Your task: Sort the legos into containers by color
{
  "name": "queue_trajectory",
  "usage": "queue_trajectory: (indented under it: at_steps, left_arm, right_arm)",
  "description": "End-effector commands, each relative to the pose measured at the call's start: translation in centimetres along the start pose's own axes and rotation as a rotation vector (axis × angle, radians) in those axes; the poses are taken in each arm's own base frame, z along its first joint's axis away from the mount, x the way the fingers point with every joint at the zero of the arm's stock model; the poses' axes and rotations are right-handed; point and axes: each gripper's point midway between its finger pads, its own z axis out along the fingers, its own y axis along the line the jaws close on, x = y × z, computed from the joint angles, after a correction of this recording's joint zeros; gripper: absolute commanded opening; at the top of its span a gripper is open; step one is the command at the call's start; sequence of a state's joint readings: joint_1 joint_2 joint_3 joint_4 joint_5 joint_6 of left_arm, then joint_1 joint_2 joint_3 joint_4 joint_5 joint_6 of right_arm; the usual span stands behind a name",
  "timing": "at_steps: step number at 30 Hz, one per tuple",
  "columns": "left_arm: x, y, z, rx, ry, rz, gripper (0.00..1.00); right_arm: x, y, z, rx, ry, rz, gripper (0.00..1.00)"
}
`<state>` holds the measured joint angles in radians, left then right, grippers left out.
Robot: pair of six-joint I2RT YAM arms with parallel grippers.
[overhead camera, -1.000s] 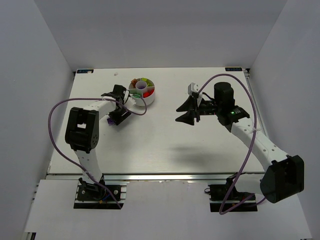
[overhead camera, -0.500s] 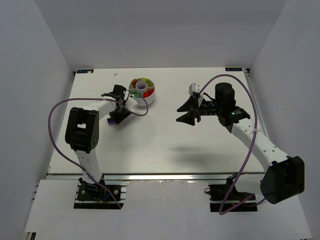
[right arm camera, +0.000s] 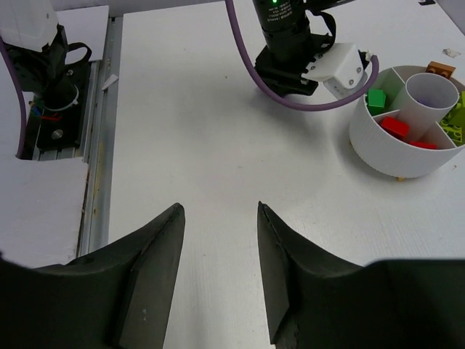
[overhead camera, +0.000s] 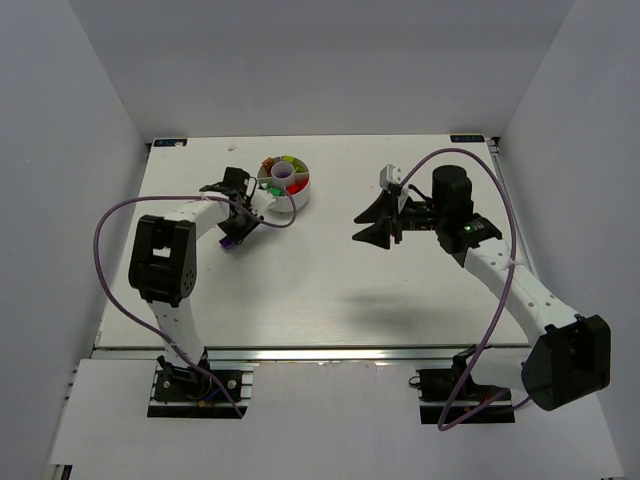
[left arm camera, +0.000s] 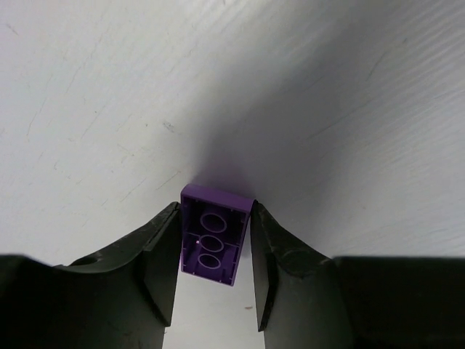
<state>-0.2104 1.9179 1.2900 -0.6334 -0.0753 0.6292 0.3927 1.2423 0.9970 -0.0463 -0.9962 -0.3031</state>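
Purple lego (left arm camera: 216, 243) now btwn left gripper (left arm camera: 216, 218) jaws, narrowed in last sec; firm grip? can't tell. Right gripper (right arm camera: 219, 211) open, idle. Pickup imminent.

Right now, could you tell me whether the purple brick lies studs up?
Upside down: the purple brick shows its hollow underside and three round tubes, within the left gripper.

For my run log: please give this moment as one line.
left gripper: shut on purple lego, on table | right gripper: open, empty, above table | dish: red lego, green lego inside
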Motion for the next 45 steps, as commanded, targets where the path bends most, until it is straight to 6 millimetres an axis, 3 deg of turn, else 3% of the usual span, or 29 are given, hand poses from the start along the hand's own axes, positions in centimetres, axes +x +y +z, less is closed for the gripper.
queue_trajectory:
  at_steps: [1, 3, 4, 6, 7, 10, 11, 14, 18, 23, 29, 45]
  left_arm:
    - [-5.0, 1.5, -5.0, 0.006, -0.241, -0.106, 0.00]
    - [-7.7, 0.9, -7.3, 0.073, -0.389, -0.174, 0.00]
    - [-8.4, 1.5, -9.5, 0.073, -0.469, -0.199, 0.00]
    - [-10.6, 1.3, -12.1, 0.133, -0.621, -0.245, 0.00]
    - [-11.0, 1.5, -13.8, 0.136, -0.677, -0.249, 0.00]
    - [-13.1, 0.6, -16.8, 0.205, -0.836, -0.226, 0.00]
    - [-14.4, 0.9, -19.0, 0.199, -0.931, -0.226, 0.00]
    - [-16.5, 0.8, -22.2, 0.224, -1.114, -0.212, 0.00]
    - [-18.7, 1.9, -24.1, 0.224, -1.260, -0.241, 0.00]
    - [-20.7, 3.5, -24.4, 0.210, -1.323, -0.292, 0.00]
    - [-22.0, 5.0, -21.6, 0.163, -1.318, -0.352, 0.00]
    - [-25.4, 5.4, -15.0, 0.128, -1.271, -0.409, 0.00]
  right_arm:
    - [-1.7, 0.0, -0.5, 0.029, -0.044, -0.048, 0.50]
    - [-1.9, -0.1, -0.6, 0.042, -0.047, -0.045, 0.45]
    - [-2.0, -0.1, -0.6, 0.046, -0.050, -0.043, 0.41]
    - [-2.2, -0.1, -0.8, 0.049, -0.057, -0.037, 0.19]
    - [-2.3, 0.0, -0.8, 0.042, -0.060, -0.037, 0.01]
    - [-2.4, 0.0, -0.9, 0.044, -0.063, -0.034, 0.00]
    - [-2.5, 0.0, -1.0, 0.048, -0.065, -0.038, 0.00]
    - [-2.5, -0.1, -1.1, 0.053, -0.068, -0.035, 0.00]
    - [-2.4, -0.3, -1.2, 0.059, -0.068, -0.033, 0.00]
    - [-2.3, -0.5, -1.3, 0.065, -0.068, -0.028, 0.00]
    - [-2.4, -0.6, -1.4, 0.071, -0.070, -0.026, 0.00]
    - [-1.8, -1.1, -1.4, 0.080, -0.061, -0.013, 0.00]
